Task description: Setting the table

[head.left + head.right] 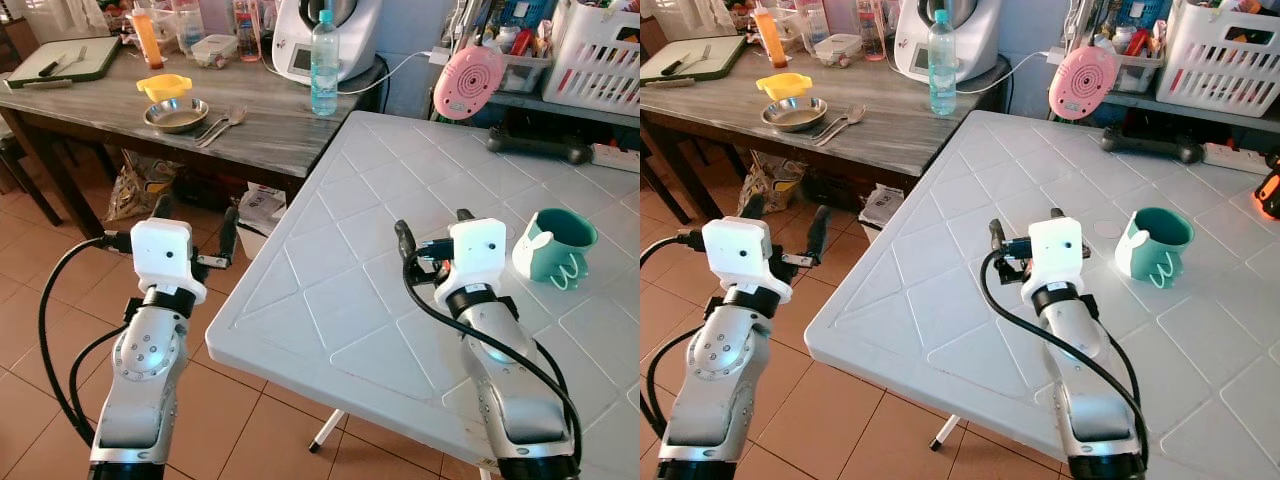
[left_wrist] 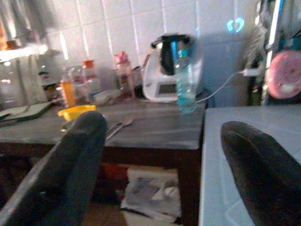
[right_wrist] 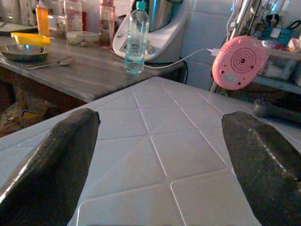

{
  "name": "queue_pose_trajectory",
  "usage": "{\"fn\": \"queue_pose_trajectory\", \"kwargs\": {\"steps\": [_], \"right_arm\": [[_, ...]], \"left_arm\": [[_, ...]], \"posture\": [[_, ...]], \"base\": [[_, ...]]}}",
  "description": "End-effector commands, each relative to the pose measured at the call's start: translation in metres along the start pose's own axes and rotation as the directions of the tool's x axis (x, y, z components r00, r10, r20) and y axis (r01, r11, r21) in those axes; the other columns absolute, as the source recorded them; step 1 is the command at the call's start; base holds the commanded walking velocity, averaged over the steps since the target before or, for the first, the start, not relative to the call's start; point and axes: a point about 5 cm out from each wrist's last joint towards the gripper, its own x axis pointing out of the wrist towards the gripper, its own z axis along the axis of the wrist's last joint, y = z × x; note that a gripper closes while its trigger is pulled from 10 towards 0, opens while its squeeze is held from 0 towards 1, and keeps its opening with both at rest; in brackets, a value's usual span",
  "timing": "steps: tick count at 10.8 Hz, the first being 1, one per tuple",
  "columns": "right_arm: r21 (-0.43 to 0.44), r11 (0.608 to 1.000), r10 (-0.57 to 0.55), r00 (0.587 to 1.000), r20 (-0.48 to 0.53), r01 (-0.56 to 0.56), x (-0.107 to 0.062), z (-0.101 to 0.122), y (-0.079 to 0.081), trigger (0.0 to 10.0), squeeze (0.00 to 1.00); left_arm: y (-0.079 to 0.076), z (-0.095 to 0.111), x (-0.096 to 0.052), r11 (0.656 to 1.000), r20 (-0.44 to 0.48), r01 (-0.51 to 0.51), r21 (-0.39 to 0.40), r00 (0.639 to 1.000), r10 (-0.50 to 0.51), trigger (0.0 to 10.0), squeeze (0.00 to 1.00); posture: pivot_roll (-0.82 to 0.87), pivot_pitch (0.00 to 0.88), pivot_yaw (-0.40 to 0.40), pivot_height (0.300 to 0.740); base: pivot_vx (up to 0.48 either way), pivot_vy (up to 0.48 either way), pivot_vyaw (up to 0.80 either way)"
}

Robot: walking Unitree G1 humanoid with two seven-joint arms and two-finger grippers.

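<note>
Early stage, I judge: white table (image 1: 400, 190) bears a teal cup (image 1: 556, 243), interior not visible. Steel bowl (image 1: 176, 114), yellow dish (image 1: 163, 86) behind it, and spoons (image 1: 222, 124) wait on the wooden table (image 1: 260, 130), not yet fetched. Left gripper (image 1: 196, 228) spread, empty, off the white table's edge; right gripper (image 1: 432, 234) spread, empty, above it.

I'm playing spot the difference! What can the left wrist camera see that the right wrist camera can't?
Left wrist view: papers under the wooden table. Right wrist view: a metal bowl on that table. Both: the water bottle, the pink round gadget and the white kitchen machine. The left gripper and the right gripper are both open.
</note>
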Motion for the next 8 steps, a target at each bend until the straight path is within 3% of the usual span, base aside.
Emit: {"fn": "queue_pose_trajectory", "kwargs": {"steps": [1, 3, 4, 5, 6, 7, 8], "right_arm": [[0.013, 1.000, -0.015, 1.000, 0.002, 0.015, -0.001, 0.001, -0.002, 0.0, 0.00], [0.016, 1.000, -0.018, 1.000, 0.002, 0.018, 0.000, 0.001, -0.003, 0.0, 0.00], [0.083, 0.996, -0.040, 0.999, -0.021, 0.041, 0.000, -0.001, -0.005, 0.0, 0.00], [0.232, 0.969, -0.056, 0.991, -0.124, 0.083, 0.001, -0.013, -0.005, 4.4, 0.00], [0.261, 0.959, -0.058, 0.977, -0.206, 0.112, 0.001, -0.027, -0.005, 10.0, 0.00], [0.221, 0.971, -0.048, 0.979, -0.200, 0.092, -0.001, -0.029, -0.006, 10.0, 0.00], [0.205, 0.975, -0.044, 0.980, -0.192, 0.084, -0.002, -0.028, -0.007, 10.0, 1.00]], "left_arm": [[-0.001, 0.002, -0.001, 1.000, 0.012, 0.011, -0.002, 1.000, -0.011, 0.0, 0.00], [-0.001, 0.002, -0.001, 1.000, 0.014, 0.016, -0.006, 1.000, -0.016, 0.0, 0.00], [-0.002, 0.002, -0.001, 1.000, 0.009, 0.018, -0.008, 1.000, -0.018, 0.0, 0.00], [-0.004, 0.001, -0.002, 1.000, 0.011, 0.025, -0.015, 1.000, -0.025, 0.0, 0.00], [-0.005, 0.001, -0.002, 0.999, 0.011, 0.031, -0.018, 0.999, -0.031, 0.0, 0.00], [-0.006, -0.002, -0.003, 0.999, 0.004, 0.035, -0.018, 0.999, -0.035, 0.0, 0.00], [-0.005, -0.006, -0.007, 0.999, -0.009, 0.039, -0.014, 0.999, -0.039, 0.0, 0.00]], "posture": [[0.08, 0.018, 0.016, 0.740], [0.08, 0.019, 0.016, 0.740], [0.08, 0.019, 0.016, 0.740], [0.08, 0.020, 0.015, 0.740], [0.08, 0.019, 0.016, 0.740], [0.08, 0.021, 0.015, 0.740], [0.08, 0.023, 0.015, 0.740]], "base": [[0.000, 0.000, 0.00], [0.000, 0.000, 0.00], [0.000, 0.000, 0.00], [0.000, 0.000, 0.00], [0.000, 0.000, 0.00], [0.000, 0.000, 0.00], [0.000, 0.000, 0.00]]}}
